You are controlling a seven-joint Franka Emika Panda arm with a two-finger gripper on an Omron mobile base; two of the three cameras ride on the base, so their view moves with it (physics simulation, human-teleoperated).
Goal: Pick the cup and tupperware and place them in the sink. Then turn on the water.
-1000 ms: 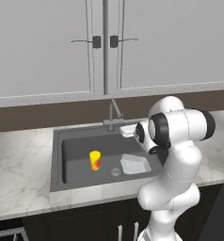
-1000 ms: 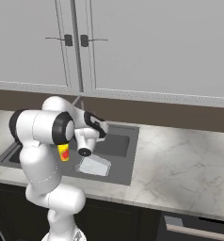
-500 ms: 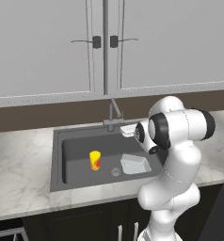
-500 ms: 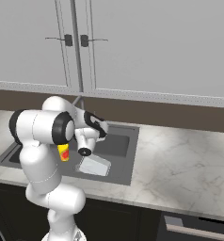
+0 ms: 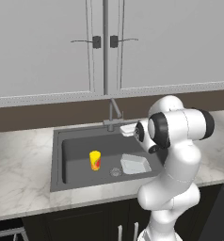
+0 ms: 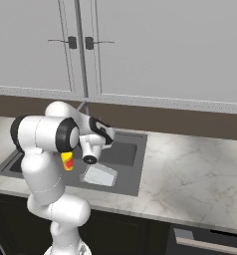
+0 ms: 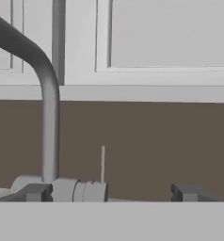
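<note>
Nearest the base, the marble tabletop runs along the front of the sink, and the two things to be moved already lie in the basin: the tupperware sits flat on the dark floor toward the right, just beside the round drain, and the cup stands upright to the left of the drain, apart from the container. With both of them set down inside, the placing part looks finished, which would explain why the arm is raised above them rather than reaching down. Further back, the hand hangs at the rear edge of the sink close to the base of the faucet; its fingers stand spread to their widest, holding nothing and touching nothing. In the hand view the faucet base and its thin upright lever lie straight ahead between the spread tips, so the hand seems lined up to work the tap. No water runs from the spout. Behind everything, the brown backsplash and the closed cabinet doors rise above the tabletop.
</note>
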